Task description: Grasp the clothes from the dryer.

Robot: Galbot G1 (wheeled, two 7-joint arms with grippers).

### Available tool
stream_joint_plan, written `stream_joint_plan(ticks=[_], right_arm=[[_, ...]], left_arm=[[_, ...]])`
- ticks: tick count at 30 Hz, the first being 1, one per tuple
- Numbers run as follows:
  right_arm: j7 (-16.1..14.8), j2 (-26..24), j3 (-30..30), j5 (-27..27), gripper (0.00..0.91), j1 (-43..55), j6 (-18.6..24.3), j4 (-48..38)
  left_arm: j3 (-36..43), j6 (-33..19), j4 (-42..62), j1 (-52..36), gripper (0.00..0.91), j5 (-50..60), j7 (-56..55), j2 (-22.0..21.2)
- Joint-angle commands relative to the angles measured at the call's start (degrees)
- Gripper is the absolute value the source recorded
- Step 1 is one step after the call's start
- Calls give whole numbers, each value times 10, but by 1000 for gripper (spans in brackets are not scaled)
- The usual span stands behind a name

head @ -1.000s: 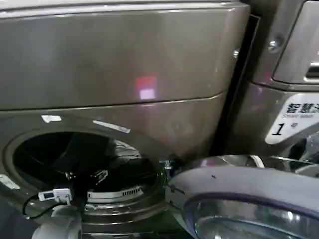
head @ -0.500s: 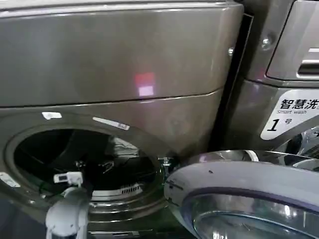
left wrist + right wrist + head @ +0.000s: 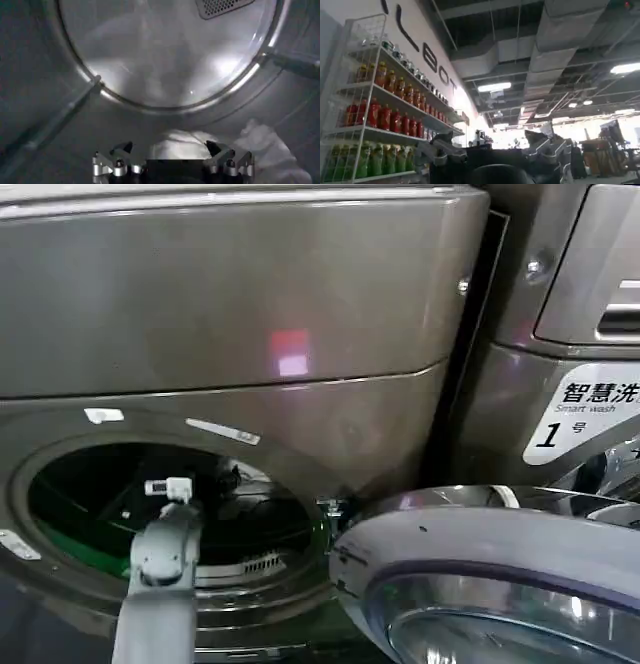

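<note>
- Left arm reached through the round mouth of the dryer (image 3: 250, 304); left gripper (image 3: 172, 152) sat inside the dark drum, door (image 3: 490, 574) swung open off to the right of it.
- Left fingers (image 3: 122, 148) were spread apart, released, nothing between them.
- The clothes (image 3: 225, 147), a wrinkled white bundle, lay on the drum floor directly beyond the fingers, spilling out past the fingertip on one side; whether a fingertip touched the fabric could not be told.
- Drum's shiny back wall (image 3: 165, 55) stood well beyond the bundle.
- Right gripper (image 3: 495, 150) was parked away from the machine, pointed up toward a ceiling and a shelf of bottles (image 3: 375, 120); its fingers stood apart, empty.
- Progress, as a judgement: door open and reach into drum done, fingers lined up on the bundle; closing on the fabric and drawing it out through the mouth not yet done.
- Likely next need: a short push in so the fingers straddle the cloth, then clench.
</note>
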Motion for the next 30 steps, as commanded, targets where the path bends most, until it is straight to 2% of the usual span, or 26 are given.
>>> stream_joint_plan(ticks=[1, 3, 5, 8, 12, 19, 26, 30], right_arm=[[0, 2, -5, 0, 907, 4, 2, -3], [-1, 3, -6, -2, 907, 4, 4, -5], [-1, 2, -6, -3, 907, 3, 5, -8], [-2, 1, -7, -11, 907, 3, 7, -12], [-2, 0, -10, -12, 907, 7, 7, -12], [-2, 3, -13, -14, 907, 8, 7, -10], [-2, 7, -19, -22, 907, 12, 9, -10], [-3, 6, -22, -25, 907, 16, 9, -8]], left_arm=[[6, -279, 87, -100, 907, 426, 283, 14], [1, -354, 105, -126, 907, 475, 315, 13], [2, -380, 122, -142, 907, 489, 325, 13], [4, -399, 164, -170, 907, 445, 411, 14], [16, -415, 192, -193, 907, 463, 492, 19], [18, -465, 232, -219, 907, 501, 542, 20], [18, -468, 267, -232, 907, 500, 542, 27], [12, -438, 294, -238, 907, 466, 536, 28]])
